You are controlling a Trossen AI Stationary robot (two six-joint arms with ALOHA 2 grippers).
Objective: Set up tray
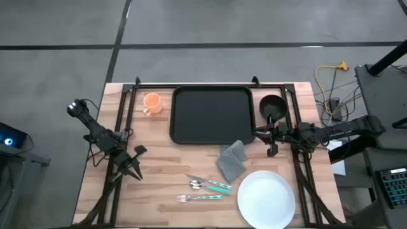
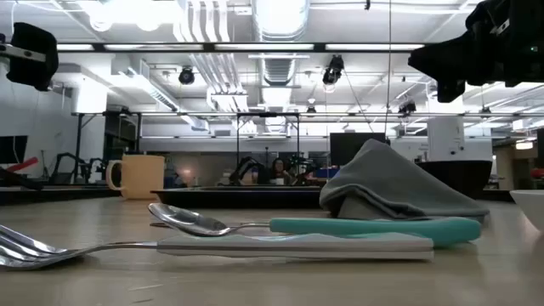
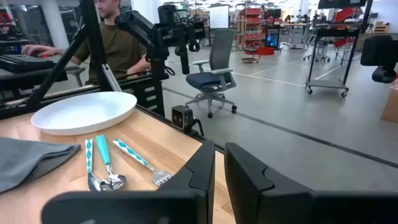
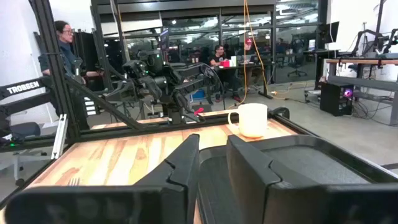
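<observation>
The tray (image 1: 213, 114) lies empty at the table's far middle. The right gripper (image 1: 271, 141) hovers beside its right edge, fingers nearly together, holding nothing. The left gripper (image 1: 133, 163) waits, likewise narrowed. Best fetch the napkin (image 1: 232, 160) first, grasping its peak squarely.

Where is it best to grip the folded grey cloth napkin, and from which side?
Probably the raised ridge of the folded grey cloth napkin, approached from straight above. In the low view it stands like a tent with a peak, which two fingers could pinch more easily than its flat edges.
</observation>
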